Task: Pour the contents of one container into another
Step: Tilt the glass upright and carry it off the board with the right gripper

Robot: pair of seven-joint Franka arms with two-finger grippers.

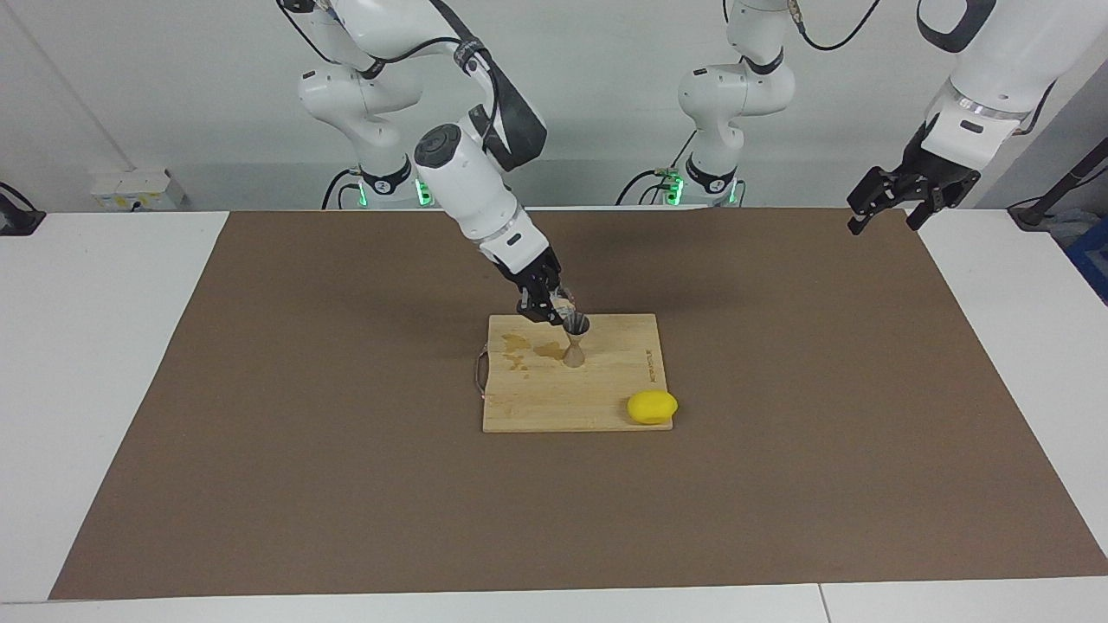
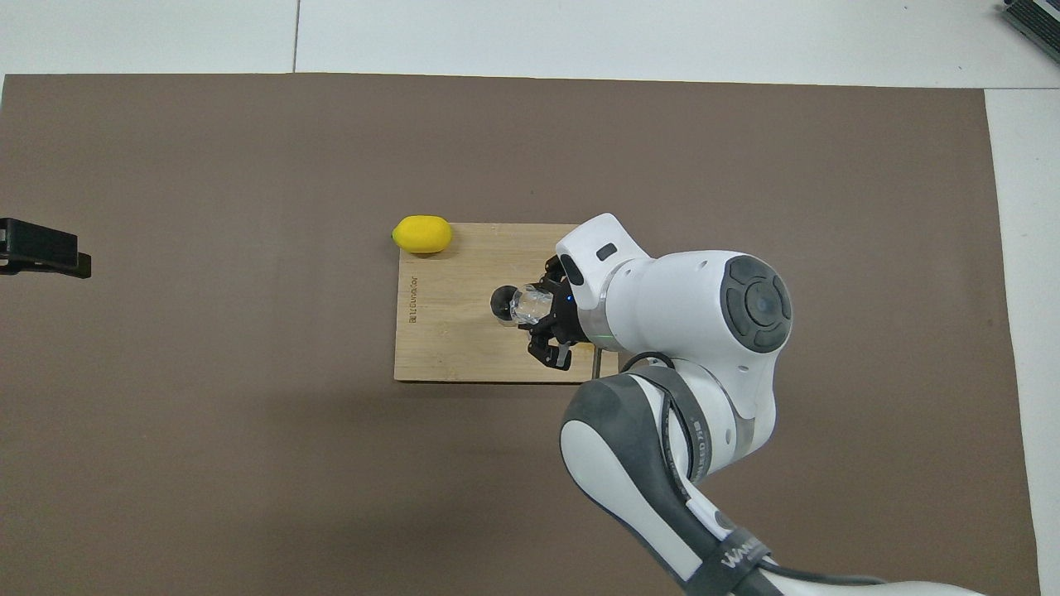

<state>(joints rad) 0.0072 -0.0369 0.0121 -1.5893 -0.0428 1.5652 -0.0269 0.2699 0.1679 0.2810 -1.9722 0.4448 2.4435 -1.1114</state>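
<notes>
Steel and hourglass-shaped, the jigger (image 1: 575,339) stands upright on the board (image 1: 606,398), near its middle and a little toward the robots' edge. What its top cone holds cannot be made out. Clear and squat, the cup (image 1: 564,305) hangs tilted in the air with its mouth right at the jigger's rim, on the side of the right arm's end of the desk; in the overhead view the cup (image 2: 527,305) sits at 3 o'clock of the jigger (image 2: 502,302), overlapping its rim. Its contents cannot be seen. Darker wet-looking stains (image 1: 530,349) mark the board beside the jigger's foot.

A lemon (image 1: 652,407) lies at the board's corner farthest from the robots, toward the left arm's end, at about 10 o'clock of the jigger in the overhead view.

The right gripper (image 1: 554,307) is clamped on the cup, its arm slanting steeply down over the board's robot-side edge. The left gripper (image 1: 883,221) waits, fingers spread, high over the mat's (image 1: 260,389) edge at the left arm's end.
</notes>
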